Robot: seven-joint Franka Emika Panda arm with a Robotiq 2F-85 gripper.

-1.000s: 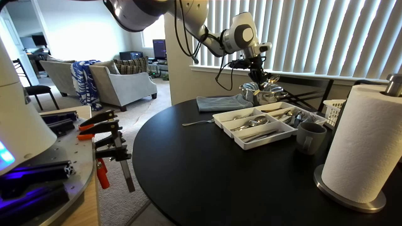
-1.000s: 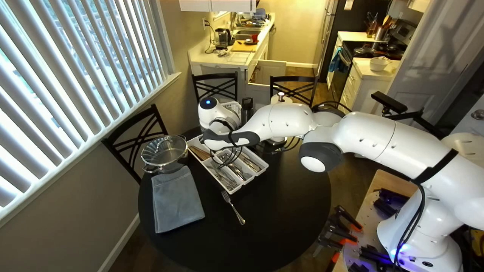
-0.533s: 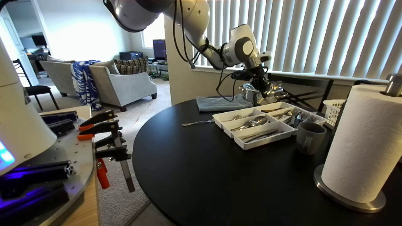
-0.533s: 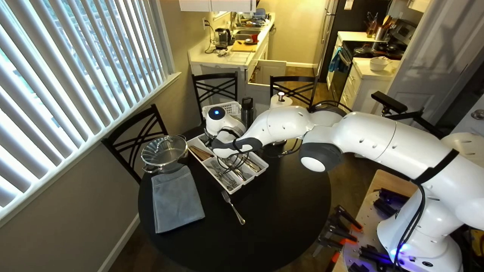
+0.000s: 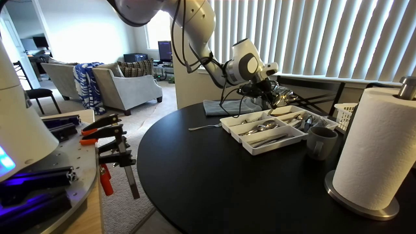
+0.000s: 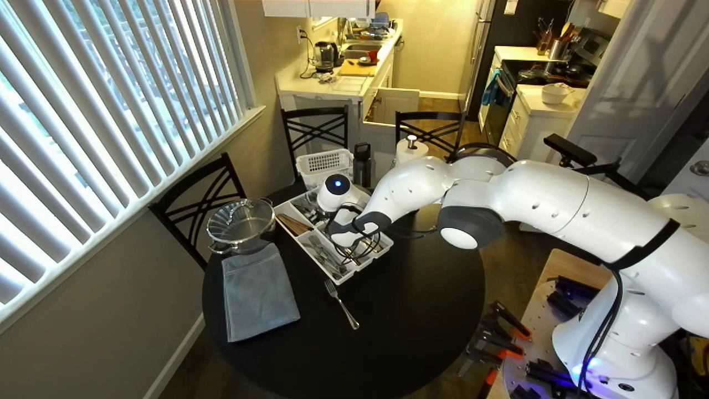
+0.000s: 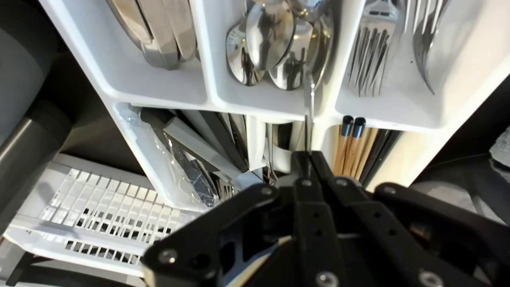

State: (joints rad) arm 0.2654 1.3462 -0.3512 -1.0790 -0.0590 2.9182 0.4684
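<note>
While the hand [image 7: 309, 156] pinches a slender metal utensil [image 7: 309, 101], that utensil's long axis points straight out ahead, right toward the spoons [image 7: 271, 36] in the white tray [image 7: 167, 91]!

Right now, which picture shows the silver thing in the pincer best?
The wrist view: it's close there, so you see the silver cutlery gripped in the pincer, though I can't tell which kind. In an exterior view it seems just a pale sliver over the tray; in an exterior view the arm hides it.
</note>
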